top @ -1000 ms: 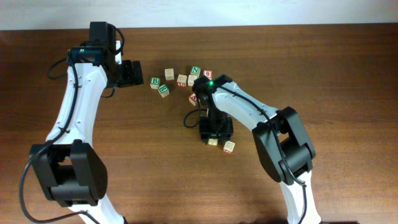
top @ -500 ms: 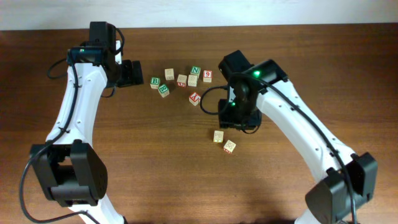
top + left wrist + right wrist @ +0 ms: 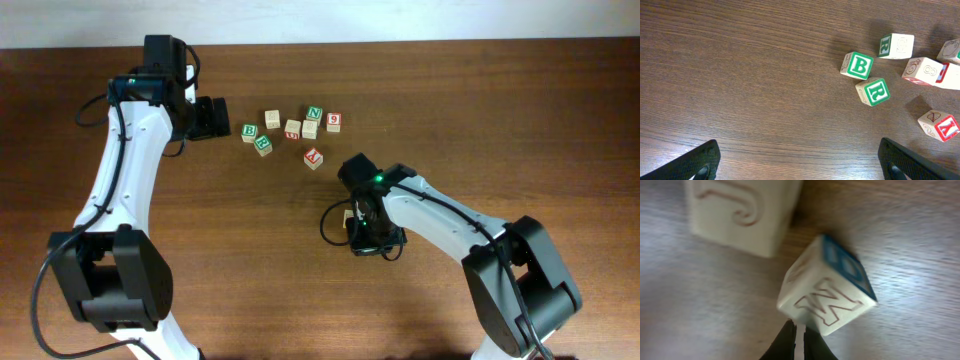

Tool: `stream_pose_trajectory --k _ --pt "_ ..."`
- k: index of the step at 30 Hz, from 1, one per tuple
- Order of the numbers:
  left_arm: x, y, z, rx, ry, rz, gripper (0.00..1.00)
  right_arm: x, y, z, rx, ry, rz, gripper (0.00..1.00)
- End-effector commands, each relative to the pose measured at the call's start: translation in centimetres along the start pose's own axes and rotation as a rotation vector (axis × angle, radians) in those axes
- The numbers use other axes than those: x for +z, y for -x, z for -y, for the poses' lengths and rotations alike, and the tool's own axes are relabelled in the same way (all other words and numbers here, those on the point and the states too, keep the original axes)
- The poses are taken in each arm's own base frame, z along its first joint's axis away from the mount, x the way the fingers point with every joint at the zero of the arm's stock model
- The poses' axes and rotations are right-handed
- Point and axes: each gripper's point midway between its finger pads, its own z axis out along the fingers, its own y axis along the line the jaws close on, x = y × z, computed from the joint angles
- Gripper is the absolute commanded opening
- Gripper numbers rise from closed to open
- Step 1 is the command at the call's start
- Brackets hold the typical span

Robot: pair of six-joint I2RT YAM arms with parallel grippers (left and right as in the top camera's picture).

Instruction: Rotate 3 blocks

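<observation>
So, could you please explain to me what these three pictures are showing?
Two white robot arms, a left arm and a right arm, work at a wooden table. The wide picture looks down from above. The other two come from a camera on each wrist. The left gripper stands open and empty, near the green B and R cubes. The right gripper looks shut and holds nothing, with its tips close to the W block. A second block lies beside that one. The other blocks lie clustered between the arms, and a red-lettered block sits at their edge.
</observation>
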Motion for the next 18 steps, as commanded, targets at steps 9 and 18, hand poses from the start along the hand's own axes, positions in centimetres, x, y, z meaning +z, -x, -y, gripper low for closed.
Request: stream_pose_trajectory --k 9,18 --pt "0.0 0.5 -0.2 0.01 0.006 0.01 0.99 0.2 2.6 2.2 -0.089 -0.141 0.118 0.06" --pt "0.0 0.6 -0.5 0.003 0.009 0.01 0.99 0.2 3.5 0.8 -0.227 -0.081 0.147 0.04"
